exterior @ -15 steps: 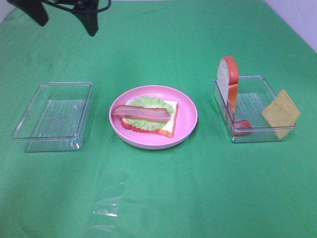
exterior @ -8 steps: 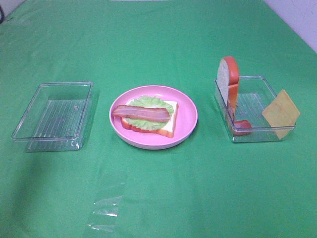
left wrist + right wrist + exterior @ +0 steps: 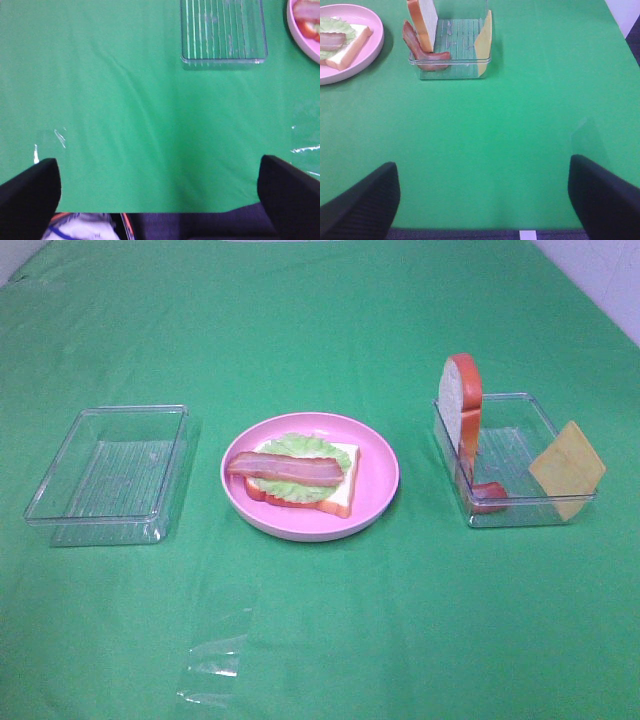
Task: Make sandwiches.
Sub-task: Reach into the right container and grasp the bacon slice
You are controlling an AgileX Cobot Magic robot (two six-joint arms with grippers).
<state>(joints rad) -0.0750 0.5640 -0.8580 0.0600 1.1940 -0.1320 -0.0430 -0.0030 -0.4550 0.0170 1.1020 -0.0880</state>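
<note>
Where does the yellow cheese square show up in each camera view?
Exterior high: the yellow cheese square leans on the right end wall of the right-hand clear tray.
Left wrist: not in it.
Right wrist: the yellow cheese square stands on edge at the clear tray end farthest from the plate.
Shared landmark: the pink plate, in all three views.

Tablecloth (image 3: 320, 320) is seen as plain green, plate (image 3: 380, 465) as pink. Flat bread slice (image 3: 340, 495) is white, orange-crusted; lettuce leaf (image 3: 300, 445) light green; bacon strip (image 3: 285, 469) reddish-brown, streaked. Left tray (image 3: 100, 530) and right tray (image 3: 520, 512) are clear, floors ribbed. Upright bread slice (image 3: 460, 400) is white with orange crust. Cheese square (image 3: 567, 468) is yellow, last slice (image 3: 488, 496) red.
</note>
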